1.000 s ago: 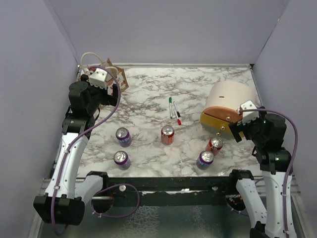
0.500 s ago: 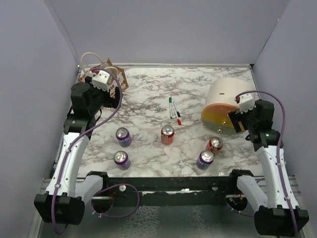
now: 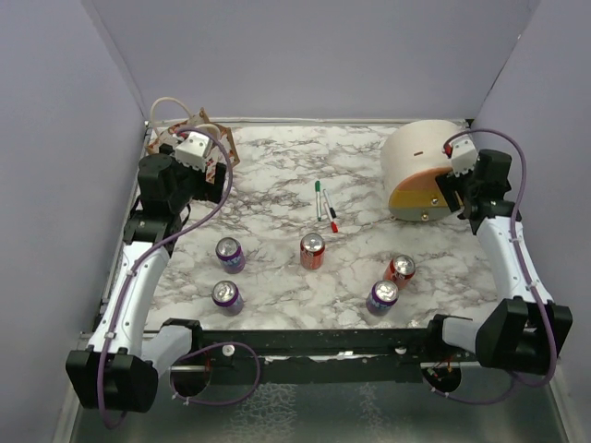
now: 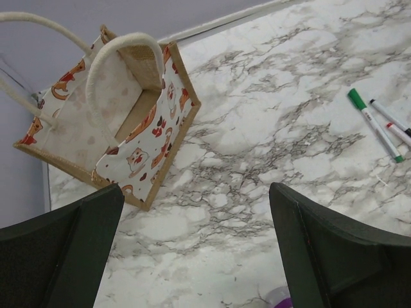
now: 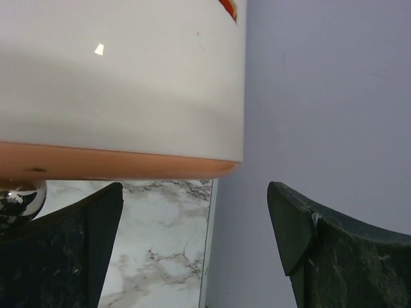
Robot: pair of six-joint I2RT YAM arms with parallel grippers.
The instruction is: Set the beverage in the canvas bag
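Note:
The canvas bag [image 3: 187,132] stands in the back left corner, brown-edged with white rope handles and patterned white sides; it also shows in the left wrist view [image 4: 122,125], its mouth open. Several beverage cans stand near the front: purple [image 3: 230,254], purple [image 3: 227,295], orange-red [image 3: 313,250], red [image 3: 401,269] and purple [image 3: 382,296]. My left gripper [image 3: 216,175] [image 4: 196,189] is open and empty, above the table just in front of the bag. My right gripper [image 3: 452,191] [image 5: 194,186] is open and empty beside the cream container.
A cream dome-shaped container [image 3: 420,169] with an orange-yellow rim lies at the back right, close beside my right gripper [image 5: 122,83]. Markers [image 3: 325,205] [image 4: 376,125] lie mid-table. Purple walls enclose the table on three sides.
My right arm has moved further back on the right, and the cream container has shifted back with it. My left gripper has sunk slightly.

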